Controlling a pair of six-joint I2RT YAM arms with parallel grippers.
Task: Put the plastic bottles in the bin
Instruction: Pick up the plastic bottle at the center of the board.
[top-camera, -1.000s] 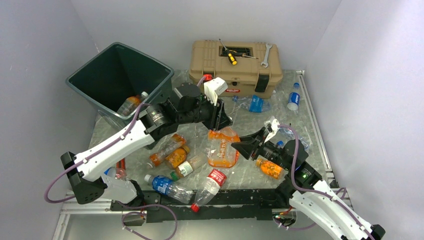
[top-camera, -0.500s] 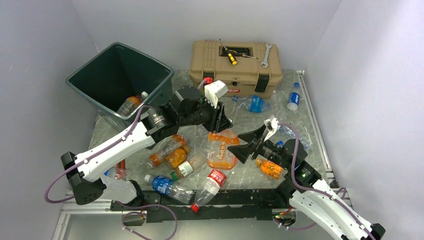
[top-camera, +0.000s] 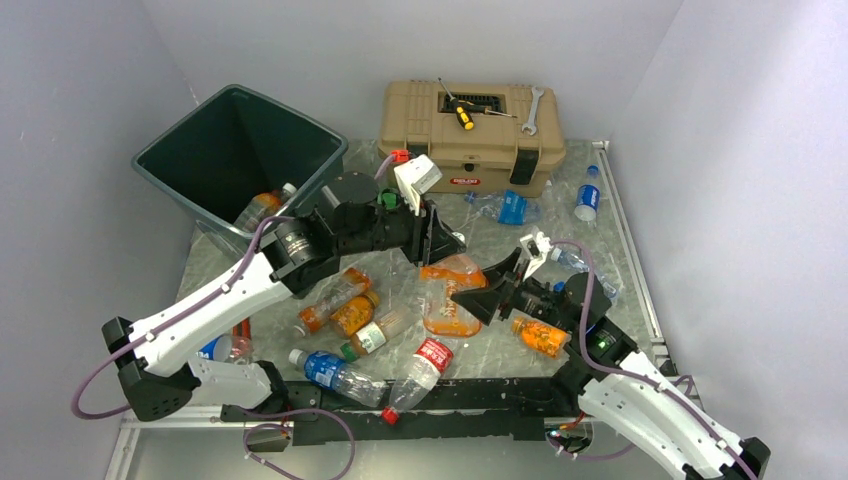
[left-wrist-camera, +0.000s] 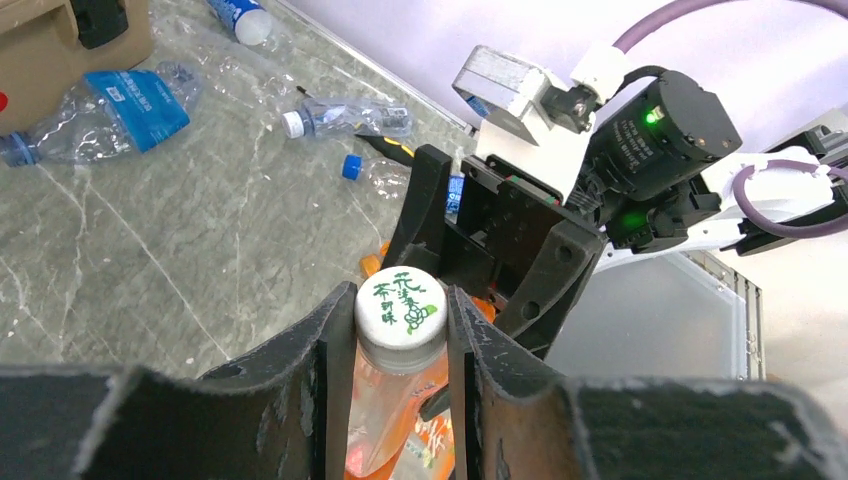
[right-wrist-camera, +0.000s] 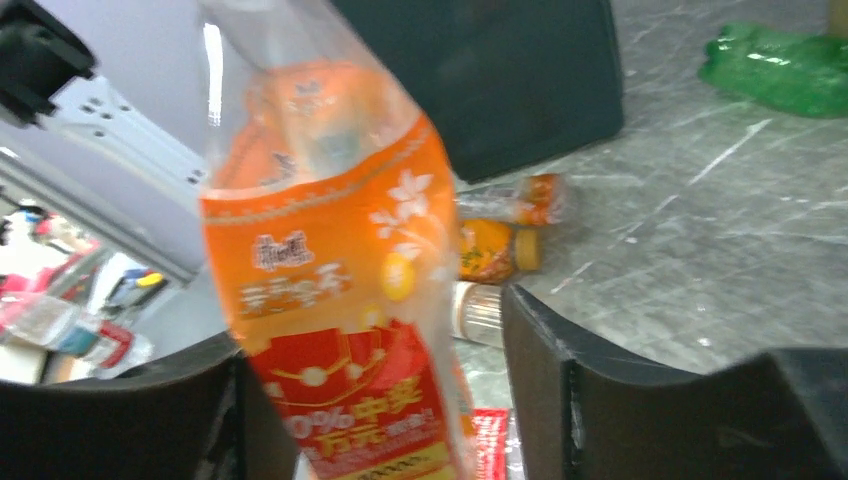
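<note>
A large crushed bottle (top-camera: 449, 297) with an orange and red label hangs from its white cap (left-wrist-camera: 400, 306), and my left gripper (top-camera: 437, 247) (left-wrist-camera: 400, 300) is shut on that cap and neck. My right gripper (top-camera: 482, 291) (right-wrist-camera: 370, 392) is open around the bottle's lower half (right-wrist-camera: 335, 300); a gap shows beside the right finger (right-wrist-camera: 545, 380). The dark green bin (top-camera: 160, 172) stands at the back left with a bottle (top-camera: 260, 209) inside. More plastic bottles lie on the table: orange ones (top-camera: 336, 300) (top-camera: 541, 336), a blue-labelled one (top-camera: 330, 370), a red-labelled one (top-camera: 426, 362).
A tan toolbox (top-camera: 470, 150) sits at the back, carrying a yellow-handled screwdriver (top-camera: 462, 116) and a wrench (top-camera: 532, 108). Blue-labelled bottles (top-camera: 511, 208) (top-camera: 587, 201) lie in front of it and to its right. A green bottle (right-wrist-camera: 780, 72) lies beside the bin's wall (right-wrist-camera: 500, 80).
My right gripper has let go of the large orange bottle and now stands open around it. The left arm, still holding the cap, has moved up a little.
</note>
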